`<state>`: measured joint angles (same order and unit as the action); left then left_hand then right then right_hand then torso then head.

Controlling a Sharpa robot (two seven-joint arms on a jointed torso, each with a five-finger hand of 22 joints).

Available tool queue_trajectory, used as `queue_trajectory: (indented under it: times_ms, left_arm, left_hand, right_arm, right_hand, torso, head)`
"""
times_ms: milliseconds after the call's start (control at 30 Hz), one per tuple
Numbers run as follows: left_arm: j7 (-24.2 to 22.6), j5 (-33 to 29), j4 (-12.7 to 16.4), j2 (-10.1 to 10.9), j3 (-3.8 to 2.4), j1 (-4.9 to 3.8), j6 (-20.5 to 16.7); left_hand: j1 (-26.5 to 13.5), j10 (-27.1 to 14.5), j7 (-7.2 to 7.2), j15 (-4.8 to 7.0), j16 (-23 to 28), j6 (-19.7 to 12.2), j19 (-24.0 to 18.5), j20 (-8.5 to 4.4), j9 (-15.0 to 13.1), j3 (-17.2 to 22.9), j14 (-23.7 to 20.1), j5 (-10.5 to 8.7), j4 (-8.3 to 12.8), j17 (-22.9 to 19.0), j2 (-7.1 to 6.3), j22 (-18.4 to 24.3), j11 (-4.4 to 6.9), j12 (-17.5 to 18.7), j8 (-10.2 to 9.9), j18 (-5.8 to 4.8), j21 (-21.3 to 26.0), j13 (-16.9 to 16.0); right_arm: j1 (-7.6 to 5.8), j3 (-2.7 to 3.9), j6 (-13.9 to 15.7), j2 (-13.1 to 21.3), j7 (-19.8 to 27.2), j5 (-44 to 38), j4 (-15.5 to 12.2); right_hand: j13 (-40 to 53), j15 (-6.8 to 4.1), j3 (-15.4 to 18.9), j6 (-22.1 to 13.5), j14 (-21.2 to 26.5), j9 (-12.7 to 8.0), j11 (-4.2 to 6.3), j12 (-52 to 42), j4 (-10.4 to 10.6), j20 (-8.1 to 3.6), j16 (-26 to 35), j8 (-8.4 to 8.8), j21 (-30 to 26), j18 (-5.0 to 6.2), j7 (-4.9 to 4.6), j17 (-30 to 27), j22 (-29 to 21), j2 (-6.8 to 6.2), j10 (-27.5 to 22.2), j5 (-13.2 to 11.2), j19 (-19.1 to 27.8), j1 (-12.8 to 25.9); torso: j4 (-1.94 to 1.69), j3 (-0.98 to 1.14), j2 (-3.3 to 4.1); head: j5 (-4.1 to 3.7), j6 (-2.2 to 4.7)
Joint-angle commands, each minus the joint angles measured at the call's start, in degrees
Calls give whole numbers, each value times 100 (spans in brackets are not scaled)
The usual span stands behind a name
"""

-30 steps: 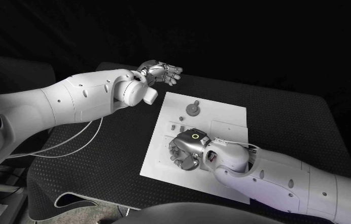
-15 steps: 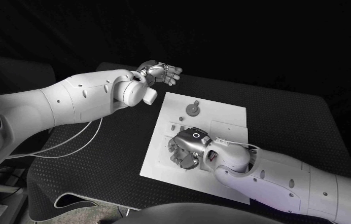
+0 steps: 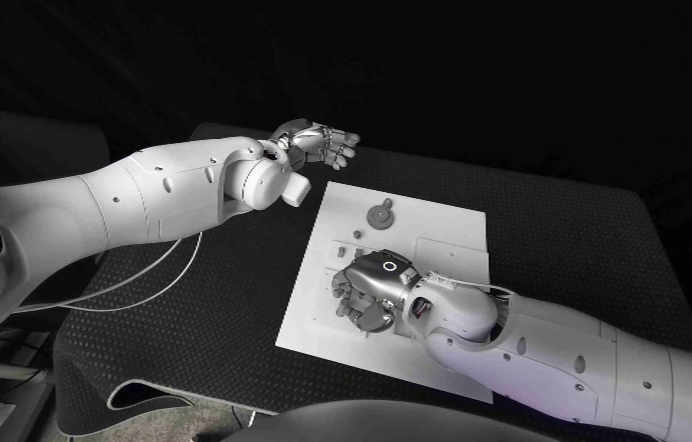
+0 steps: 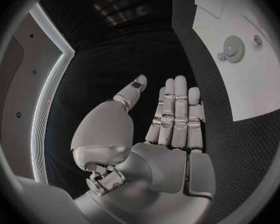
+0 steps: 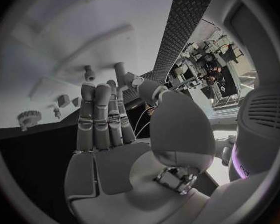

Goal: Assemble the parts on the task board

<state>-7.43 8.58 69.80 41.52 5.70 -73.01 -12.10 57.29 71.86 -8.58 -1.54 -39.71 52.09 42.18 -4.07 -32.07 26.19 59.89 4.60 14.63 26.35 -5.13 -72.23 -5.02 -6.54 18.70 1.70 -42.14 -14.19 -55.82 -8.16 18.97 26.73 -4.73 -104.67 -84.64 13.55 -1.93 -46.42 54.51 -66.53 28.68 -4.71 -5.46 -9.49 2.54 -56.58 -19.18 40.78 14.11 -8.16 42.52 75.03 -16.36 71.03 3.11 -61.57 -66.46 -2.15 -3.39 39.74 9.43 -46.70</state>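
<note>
Worktop (image 3: 562, 222): black and textured, with the white task board (image 3: 433, 224) lying flat in the middle.
Parts: a round toothed wheel (image 3: 381, 216) sits near the board's far end; smaller pieces (image 3: 356, 233) lie just nearer the robot.
Left hand (image 3: 317, 143): beyond the board's far corner, fingers straight and close together, holding nothing.
Right hand (image 3: 364, 294): low over the board's near half, palm down, fingers curled toward the thumb, holding a small grey cylindrical part.
</note>
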Motion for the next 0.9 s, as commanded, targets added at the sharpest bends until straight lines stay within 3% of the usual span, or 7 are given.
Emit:
queue_trajectory:
  times_ms: [33, 733, 800, 900]
  left_arm:
    - [-31, -25, 10, -8, -5, -8, 83]
    - [-15, -25, 5, -4, -5, -8, 89]
    - [-13, -25, 6, -3, -5, -8, 91]
    - [-13, -25, 4, -2, -5, -8, 87]
  left_hand:
    - [-33, -28, 7, -9, 37, -47, 15, 3, 6, 3, 48, -31, -36, 9, -11, -8, -1, -19, 28, 92, 36, 7]
    - [-31, -32, 6, -11, 46, -53, 14, 4, 11, 2, 46, -33, -35, 18, -12, -15, -3, -18, 32, 92, 41, 8]
    - [-31, -33, 5, -11, 47, -53, 14, 4, 11, 2, 46, -33, -35, 19, -12, -15, -3, -18, 32, 92, 41, 8]
    - [-30, -33, 5, -11, 48, -54, 14, 4, 12, 2, 46, -33, -35, 20, -12, -16, -3, -18, 33, 92, 42, 8]
  right_arm:
    - [3, 0, 23, -3, 57, -33, -19]
    - [3, 0, 72, 25, 56, 25, -36]
    - [2, -1, 123, 41, 59, 45, -47]
    - [2, -1, 204, 92, 88, 128, -92]
  right_hand:
    - [8, 26, -15, 20, 3, 8, 4, 18, 1, -26, -27, 0, 14, 89, 21, -10, 103, -19, 15, -36, -11, -53]
    - [22, 22, 27, 29, 16, 18, 8, 17, 0, -17, -48, -2, 36, 89, 25, -22, 103, -32, 26, -36, 1, -17]
    - [17, 33, 65, -11, 27, 11, -4, 41, -20, -12, -52, 22, 37, 89, 10, -29, 101, -47, -14, -35, 18, 14]
    - [-24, 99, 189, -234, 63, -41, -77, 153, -167, -4, -69, 150, 41, 89, -86, -44, 99, -70, -227, -37, 64, 64]
  torso:
    - [3, 0, 0]
    - [6, 4, -1]
    - [6, 5, 0]
    - [5, 5, 3]
  head:
    - [4, -2]
    - [10, -11]
    - [11, -14]
    - [12, -17]
